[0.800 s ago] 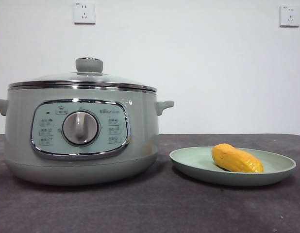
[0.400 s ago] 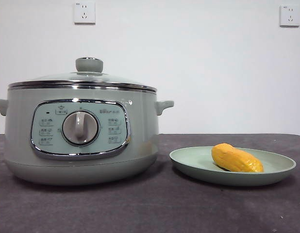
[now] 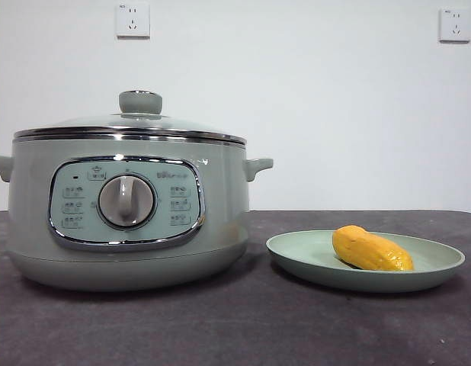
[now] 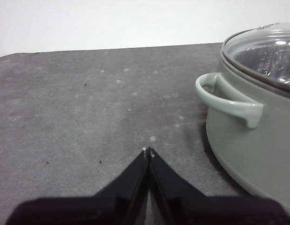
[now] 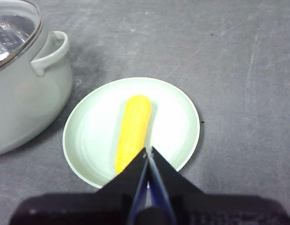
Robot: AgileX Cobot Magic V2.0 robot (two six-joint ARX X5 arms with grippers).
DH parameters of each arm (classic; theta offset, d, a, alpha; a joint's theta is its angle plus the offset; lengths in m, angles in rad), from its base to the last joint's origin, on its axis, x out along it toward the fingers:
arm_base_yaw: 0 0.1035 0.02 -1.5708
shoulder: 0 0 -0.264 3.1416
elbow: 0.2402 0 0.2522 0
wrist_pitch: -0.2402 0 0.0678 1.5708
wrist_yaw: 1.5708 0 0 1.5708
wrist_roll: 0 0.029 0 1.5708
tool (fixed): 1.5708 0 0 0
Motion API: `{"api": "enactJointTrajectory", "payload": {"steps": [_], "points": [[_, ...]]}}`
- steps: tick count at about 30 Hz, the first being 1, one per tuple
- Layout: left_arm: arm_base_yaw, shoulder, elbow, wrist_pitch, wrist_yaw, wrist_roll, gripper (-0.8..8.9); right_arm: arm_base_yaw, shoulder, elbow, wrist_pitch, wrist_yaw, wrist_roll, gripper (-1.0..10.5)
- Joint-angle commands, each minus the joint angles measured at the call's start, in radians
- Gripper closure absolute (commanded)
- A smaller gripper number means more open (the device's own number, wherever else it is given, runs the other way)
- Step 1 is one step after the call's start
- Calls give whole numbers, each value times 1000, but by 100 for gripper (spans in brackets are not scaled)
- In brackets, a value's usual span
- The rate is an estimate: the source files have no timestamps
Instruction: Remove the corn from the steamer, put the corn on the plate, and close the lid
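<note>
The pale grey-green steamer point(image 3: 129, 213) stands at the left of the table with the glass lid point(image 3: 136, 118) sitting closed on its rim. The yellow corn point(image 3: 370, 249) lies on the pale green plate point(image 3: 296, 252) to the steamer's right. In the right wrist view the corn point(image 5: 132, 131) lies along the middle of the plate point(image 5: 88, 136), and my right gripper point(image 5: 148, 152) is shut and empty above the plate's near part. My left gripper point(image 4: 148, 151) is shut and empty over the bare table beside the steamer's side handle point(image 4: 229, 101). Neither gripper shows in the front view.
The table has a dark grey mat point(image 3: 243, 328). Two wall sockets point(image 3: 132, 20) sit on the white wall behind. The steamer point(image 5: 23, 84) stands close to the plate in the right wrist view.
</note>
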Motion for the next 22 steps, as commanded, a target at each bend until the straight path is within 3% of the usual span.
{"api": "enactJointTrajectory", "payload": {"steps": [1,22], "points": [[10,-3,-16,-10,-3,-19,817,0,-1,-5,3,3,12,946],[12,-3,-16,-8,-4,-40,817,0,-1,-5,3,3,12,946]]}}
